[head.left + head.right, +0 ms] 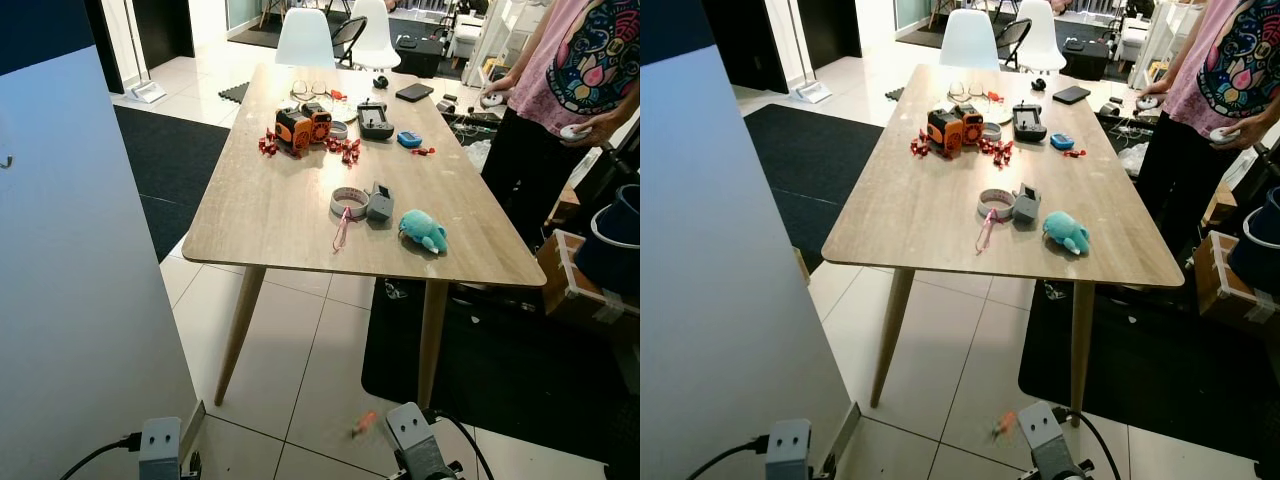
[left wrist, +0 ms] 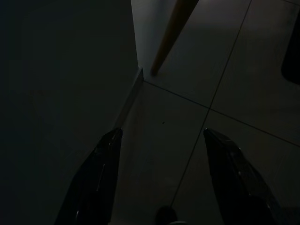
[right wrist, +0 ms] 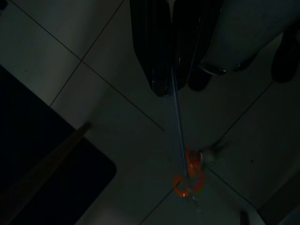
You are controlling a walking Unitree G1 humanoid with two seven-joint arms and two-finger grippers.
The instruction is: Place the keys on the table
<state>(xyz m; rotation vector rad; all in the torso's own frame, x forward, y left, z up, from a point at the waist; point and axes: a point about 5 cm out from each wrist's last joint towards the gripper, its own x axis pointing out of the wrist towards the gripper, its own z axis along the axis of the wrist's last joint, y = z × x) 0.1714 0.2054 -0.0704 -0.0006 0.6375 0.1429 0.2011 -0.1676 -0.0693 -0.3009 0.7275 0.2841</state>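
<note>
Right gripper [image 3: 176,86] hangs low, below table height, fingers pressed together on a thin pale-blue strap. The keys [image 3: 190,176] dangle from the strap's far end, over the tiled floor [image 1: 300,360], short of the table's near edge. In the head view they show as a small orange blur [image 1: 364,423] just beside the right wrist.

Handling, as a judgement: light load, limp strap, bunch free to swing and twist. No stiffness to steer by; it will lag behind any arm motion and settle late. The hold on the strap looks right, since the bunch itself is small, irregular and likely slippery metal. Not fragile. It should drop and stay put when let go.

Look: orange coiled or looped piece, with a pale metallic bit at one side and a small tail below. Individual keys too dim and blurred to count.

Left gripper [image 2: 159,178] idle near the floor, fingers spread, holding nothing; a white panel [image 1: 70,260] stands on that side.

Wooden table [image 1: 270,215] ahead, bare wood along the near edge. On it: teal plush toy [image 1: 424,230], tape roll [image 1: 349,202], orange gadget [image 1: 302,126]. A person [image 1: 570,70] stands at the far right corner
</note>
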